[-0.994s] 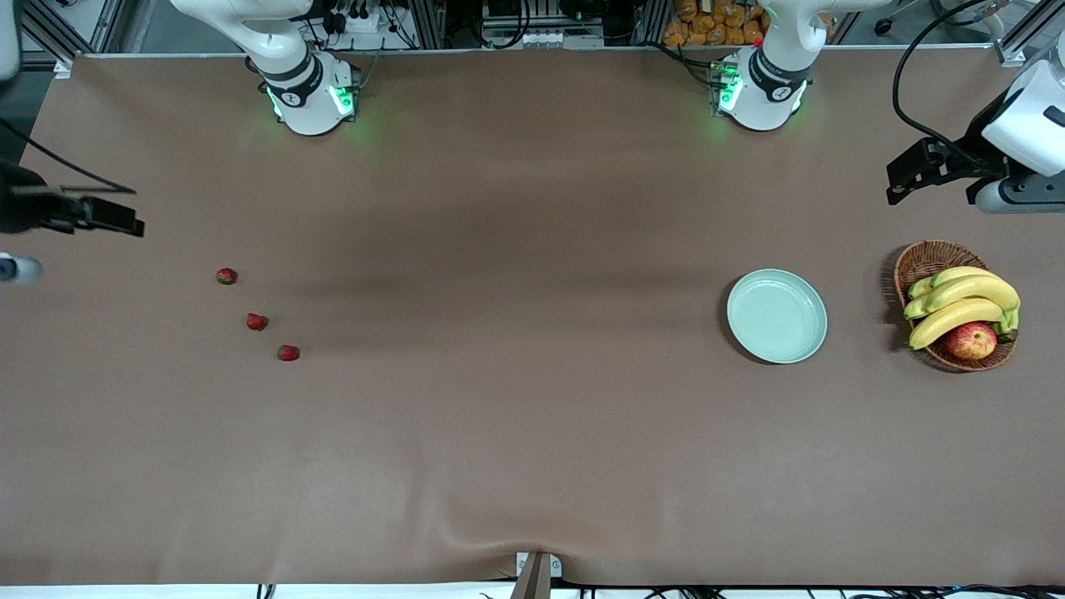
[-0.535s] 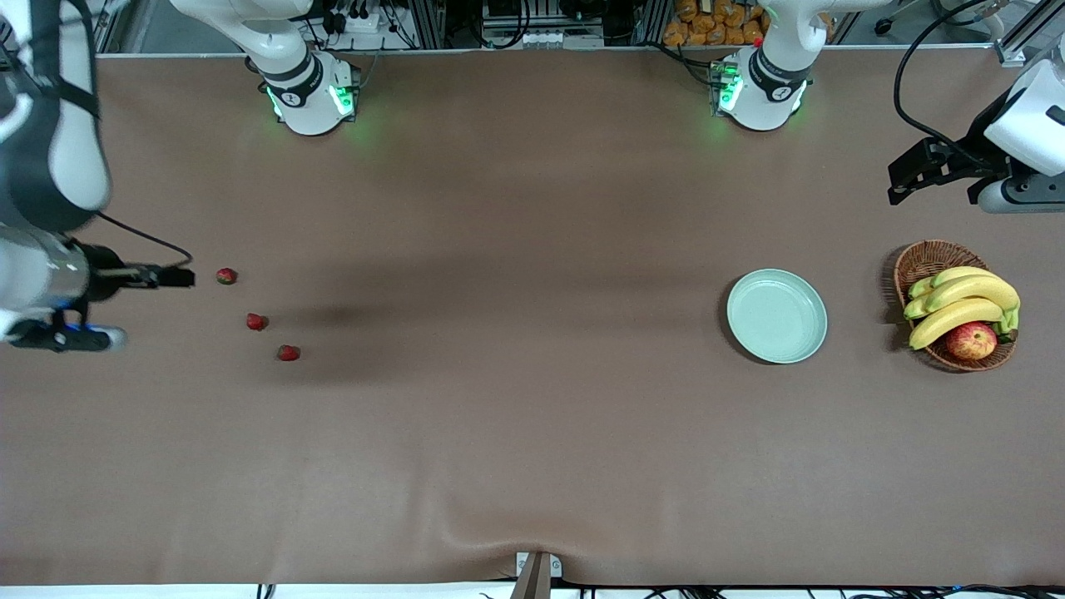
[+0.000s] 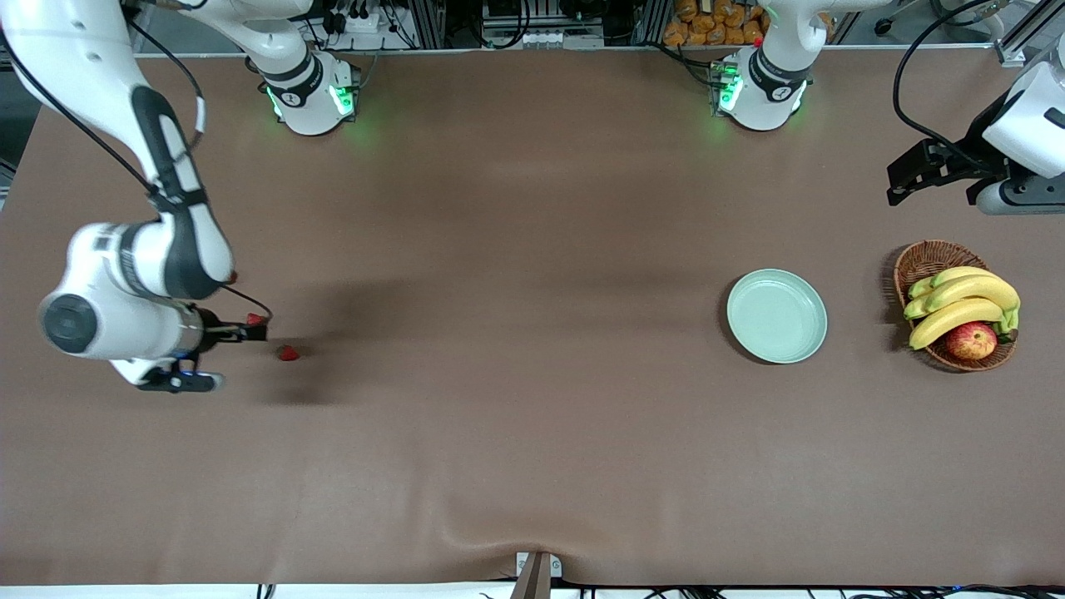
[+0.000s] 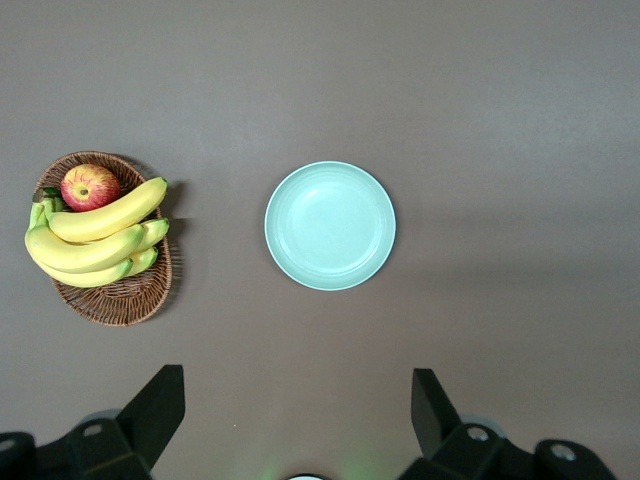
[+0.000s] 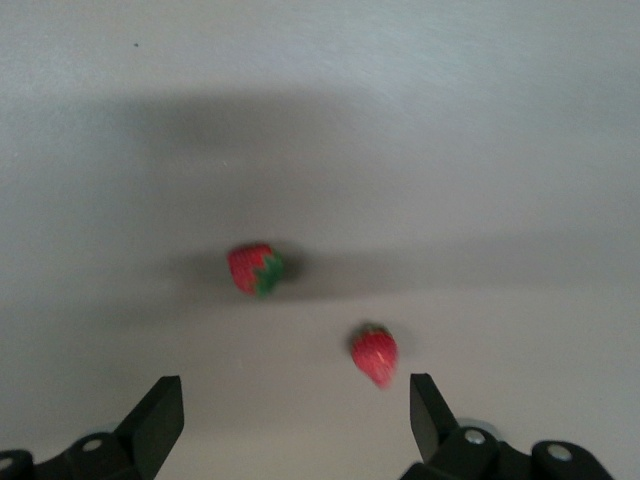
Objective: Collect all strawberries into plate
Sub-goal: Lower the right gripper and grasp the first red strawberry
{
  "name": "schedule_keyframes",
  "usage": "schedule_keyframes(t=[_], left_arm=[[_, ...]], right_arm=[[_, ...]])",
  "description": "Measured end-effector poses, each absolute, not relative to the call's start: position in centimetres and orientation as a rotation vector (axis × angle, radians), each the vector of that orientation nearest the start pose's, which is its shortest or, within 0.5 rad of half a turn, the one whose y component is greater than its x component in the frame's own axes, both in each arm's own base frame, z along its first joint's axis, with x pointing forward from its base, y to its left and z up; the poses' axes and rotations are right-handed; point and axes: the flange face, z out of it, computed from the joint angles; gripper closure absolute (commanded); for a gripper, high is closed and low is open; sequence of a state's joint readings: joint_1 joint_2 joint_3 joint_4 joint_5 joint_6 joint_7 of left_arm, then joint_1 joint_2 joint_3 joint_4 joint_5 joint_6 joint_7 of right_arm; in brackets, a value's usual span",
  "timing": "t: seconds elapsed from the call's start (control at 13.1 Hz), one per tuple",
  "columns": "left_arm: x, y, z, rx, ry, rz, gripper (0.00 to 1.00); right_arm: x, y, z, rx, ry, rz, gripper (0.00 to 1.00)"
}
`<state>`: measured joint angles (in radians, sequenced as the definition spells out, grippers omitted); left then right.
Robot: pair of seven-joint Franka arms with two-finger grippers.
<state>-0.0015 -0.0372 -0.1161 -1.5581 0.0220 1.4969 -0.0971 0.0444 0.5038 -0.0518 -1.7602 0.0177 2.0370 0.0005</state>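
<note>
While the right gripper (image 3: 258, 333) hangs open over the strawberries (image 5: 256, 270) near the table's (image 3: 532, 466) right-arm edge, a skewed descent may nudge one berry away; left gripper (image 4: 298, 400) open, waiting.

High front camera facing robots, left wrist camera looking down at plate (image 4: 330, 225) from above, right wrist close over strawberries (image 5: 255, 269)

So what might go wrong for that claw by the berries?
The right claw is open over two small strawberries lying close together, and one strawberry sits just beside it, so a bump could roll it away. The plate lies toward the left arm's end of the table, so a carried berry might slip.
</note>
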Motion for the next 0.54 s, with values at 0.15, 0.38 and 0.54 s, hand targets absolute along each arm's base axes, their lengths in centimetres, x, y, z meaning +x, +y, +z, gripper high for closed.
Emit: schedule_keyframes(t=[0.15,0.38,0.54], left_arm=[[53.2,-6.2,64.4,-3.112,0.03,0.034,0.0],[53.2,-6.2,64.3,-3.112,0.03,0.036,0.0],[53.2,-6.2,64.3,-3.112,0.03,0.037,0.0]], right_arm=[[63.9,1.1,23.8,-3.14,-0.01,0.317,0.0],[64.2,1.6,21.2,-3.147,-0.024,0.281,0.0],[64.4,1.6,20.1,-3.15,-0.023,0.261,0.0]])
